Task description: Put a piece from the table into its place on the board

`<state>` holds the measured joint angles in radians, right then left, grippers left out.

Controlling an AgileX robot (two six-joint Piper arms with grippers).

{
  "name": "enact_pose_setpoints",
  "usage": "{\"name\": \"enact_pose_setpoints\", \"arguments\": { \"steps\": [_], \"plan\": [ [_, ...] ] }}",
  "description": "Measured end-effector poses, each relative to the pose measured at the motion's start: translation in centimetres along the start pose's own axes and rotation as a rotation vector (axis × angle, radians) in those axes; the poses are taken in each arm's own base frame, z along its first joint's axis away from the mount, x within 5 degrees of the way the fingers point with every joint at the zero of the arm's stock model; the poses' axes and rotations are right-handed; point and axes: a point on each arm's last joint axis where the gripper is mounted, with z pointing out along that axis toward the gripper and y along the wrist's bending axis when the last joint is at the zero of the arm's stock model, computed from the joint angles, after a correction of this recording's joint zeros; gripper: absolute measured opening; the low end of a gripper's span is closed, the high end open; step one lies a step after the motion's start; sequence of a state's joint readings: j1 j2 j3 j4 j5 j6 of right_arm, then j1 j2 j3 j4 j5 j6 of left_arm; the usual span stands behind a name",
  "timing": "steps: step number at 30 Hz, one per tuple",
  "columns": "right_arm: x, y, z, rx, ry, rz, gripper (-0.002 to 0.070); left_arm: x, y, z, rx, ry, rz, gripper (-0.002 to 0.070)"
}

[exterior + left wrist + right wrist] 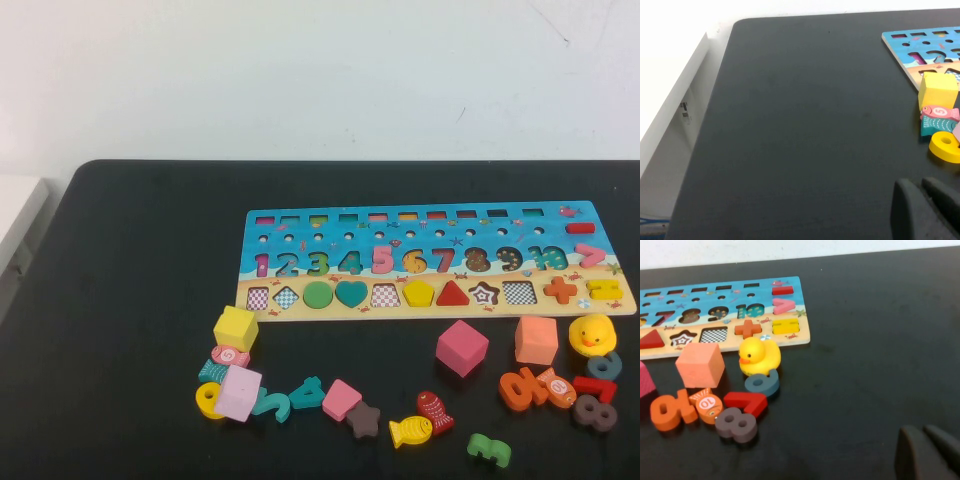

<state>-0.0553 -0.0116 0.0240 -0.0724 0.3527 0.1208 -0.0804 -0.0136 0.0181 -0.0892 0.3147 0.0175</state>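
On the counter [130, 300], loose pieces [340, 400] await the board [430, 262]; left end effector [925, 210] and right end effector [927, 452] sit back, both closed and empty.

Wide bare stretch of black table [140, 300] along the left edge and across the far edge behind the board [430, 262] — nothing in the way there. Crowded near edge: yellow cube [235, 328], lilac cube [239, 393], teal 4 [305, 392], brown star [363, 420], fish pieces [422, 420] and green 3 [489, 449] strung out in front of the board. Tighter still toward the near right corner — salmon cube [536, 340], yellow duck [592, 335], orange 10 [522, 388] and grey 8 [596, 411] nearly touching. Narrow gaps either side of the pink cube [462, 347]. Left gripper [927, 210] raised over bare table at the near left; right gripper [930, 452] raised over bare table beyond the cluster at the right edge.
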Motion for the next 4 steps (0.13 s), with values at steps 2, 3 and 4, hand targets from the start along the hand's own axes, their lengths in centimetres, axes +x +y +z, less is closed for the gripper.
{"name": "enact_pose_setpoints", "arguments": {
  "steps": [2,3,4],
  "plan": [
    [0.00,0.00,0.00,0.000,0.000,0.000,0.0019,0.00,0.00,0.00,0.000,0.000,0.000,-0.0002],
    [0.00,0.00,0.00,0.000,0.000,0.000,0.0019,0.00,0.00,0.00,0.000,0.000,0.000,-0.0002],
    [0.00,0.00,0.00,0.000,0.000,0.000,0.0019,0.00,0.00,0.00,0.000,0.000,0.000,-0.0002]
  ]
}}
